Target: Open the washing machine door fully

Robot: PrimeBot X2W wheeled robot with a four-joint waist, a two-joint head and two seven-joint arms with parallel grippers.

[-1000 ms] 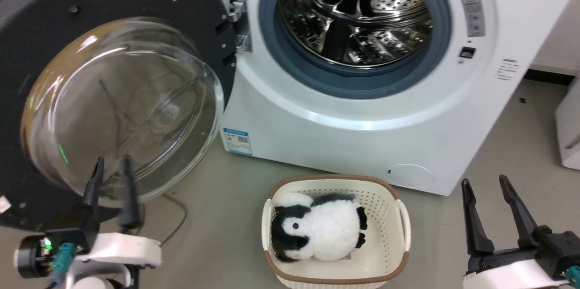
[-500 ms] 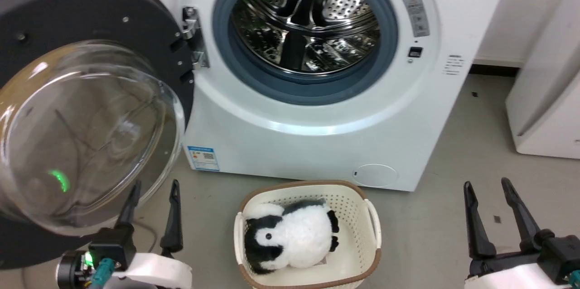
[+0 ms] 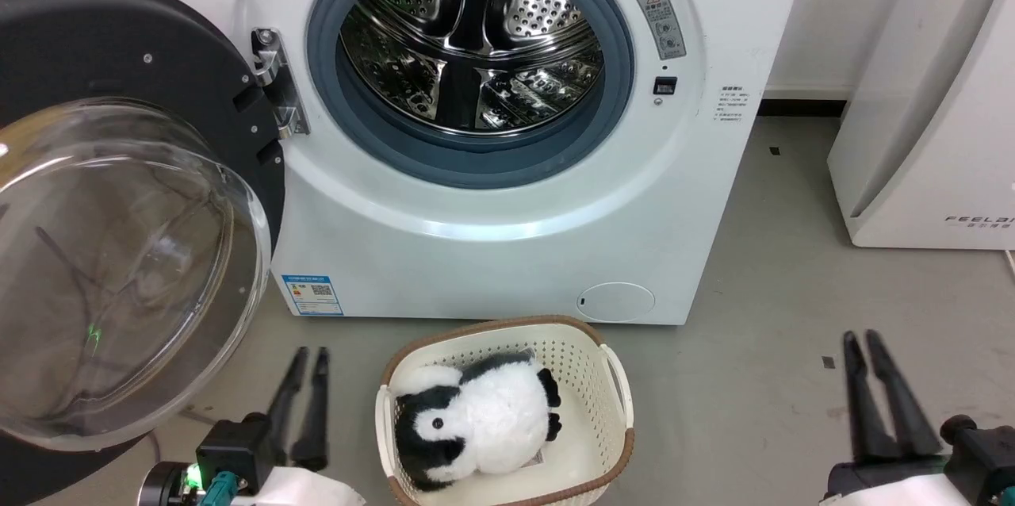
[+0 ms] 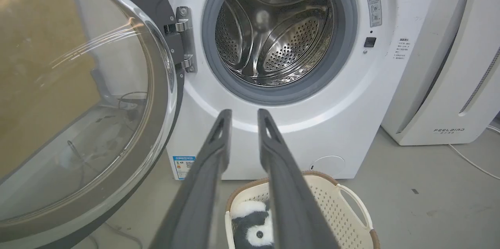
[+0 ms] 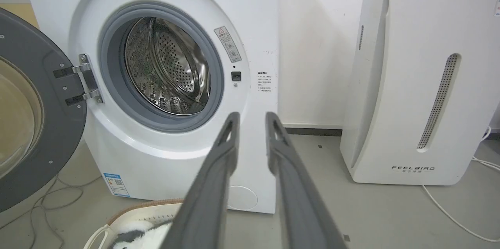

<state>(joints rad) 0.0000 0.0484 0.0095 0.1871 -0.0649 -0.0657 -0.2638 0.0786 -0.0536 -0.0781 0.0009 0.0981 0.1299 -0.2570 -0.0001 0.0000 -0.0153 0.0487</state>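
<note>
Door wide of the drum, both grippers clear of it.

You have the washing machine door hanging on its hinge at the left of the washing machine, inner face and glass bowl turned toward the head camera, and the drum mouth fully uncovered. Your left gripper sits low between the door's lower rim and the basket holding the plush toy, touching neither, its jaws narrow and holding nothing. Your right gripper is well apart over the floor, its jaws likewise narrow and empty. The opening step looks finished or nearly so. If the hinge has travel left, the next move calls for a gentle outward push with the left gripper on the dark ring, not the glass.
</note>
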